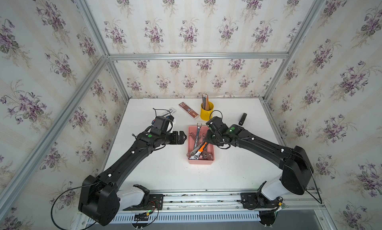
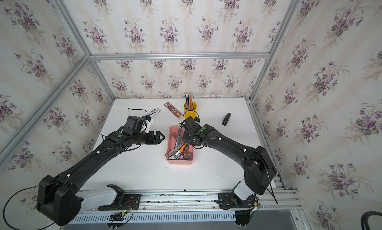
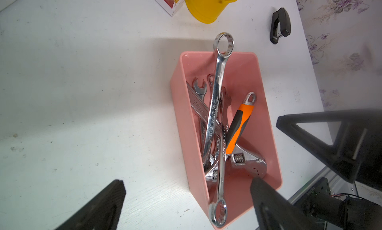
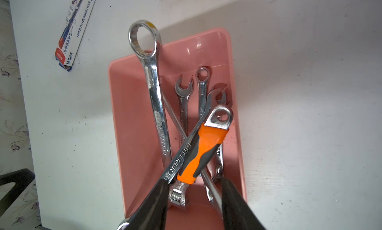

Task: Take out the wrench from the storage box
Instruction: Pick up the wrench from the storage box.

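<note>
White table (image 1: 165, 173), flowery walls (image 1: 186, 28): the right tool (image 4: 194, 182) holds nothing, jaws apart around the orange wrench (image 4: 210, 136) inside the pink storage box (image 4: 132, 115). The left tool (image 1: 183, 137), left of it, is open too. Other wrenches (image 4: 158, 107) cross it; lifting may drag them out.

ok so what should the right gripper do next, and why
Probably lower a little and close on the orange-handled wrench. The right gripper hangs over the box with its jaws apart, straddling the lower end of that handle, and nothing is held yet.
</note>
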`<state>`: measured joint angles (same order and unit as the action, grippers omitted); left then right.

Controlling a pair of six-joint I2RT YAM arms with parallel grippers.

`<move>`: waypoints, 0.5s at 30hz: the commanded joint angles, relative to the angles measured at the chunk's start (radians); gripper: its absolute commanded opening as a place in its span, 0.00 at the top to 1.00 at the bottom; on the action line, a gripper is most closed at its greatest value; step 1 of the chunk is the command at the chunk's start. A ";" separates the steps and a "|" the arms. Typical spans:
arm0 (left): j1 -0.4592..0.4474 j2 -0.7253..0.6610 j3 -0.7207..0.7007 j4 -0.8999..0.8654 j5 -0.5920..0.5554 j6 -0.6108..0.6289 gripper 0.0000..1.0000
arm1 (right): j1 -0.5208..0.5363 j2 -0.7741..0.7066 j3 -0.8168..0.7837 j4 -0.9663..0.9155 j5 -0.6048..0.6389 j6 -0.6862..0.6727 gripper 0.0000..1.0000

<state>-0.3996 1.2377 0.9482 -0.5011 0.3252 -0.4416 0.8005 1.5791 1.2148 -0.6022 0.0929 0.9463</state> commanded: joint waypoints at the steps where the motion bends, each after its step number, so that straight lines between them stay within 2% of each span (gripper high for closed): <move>1: 0.000 -0.001 0.005 -0.004 -0.008 0.021 0.01 | 0.012 0.026 0.022 0.011 0.013 0.063 0.52; 8: 0.000 -0.001 -0.006 0.016 -0.002 0.009 0.01 | 0.026 0.045 0.014 0.076 0.012 0.044 0.46; 15: -0.001 0.006 -0.011 0.019 -0.003 0.012 0.01 | 0.032 0.104 0.074 -0.068 0.050 0.112 0.42</move>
<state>-0.4000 1.2388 0.9401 -0.5030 0.3222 -0.4377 0.8310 1.6588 1.2633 -0.5823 0.1078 1.0111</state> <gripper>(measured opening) 0.990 0.586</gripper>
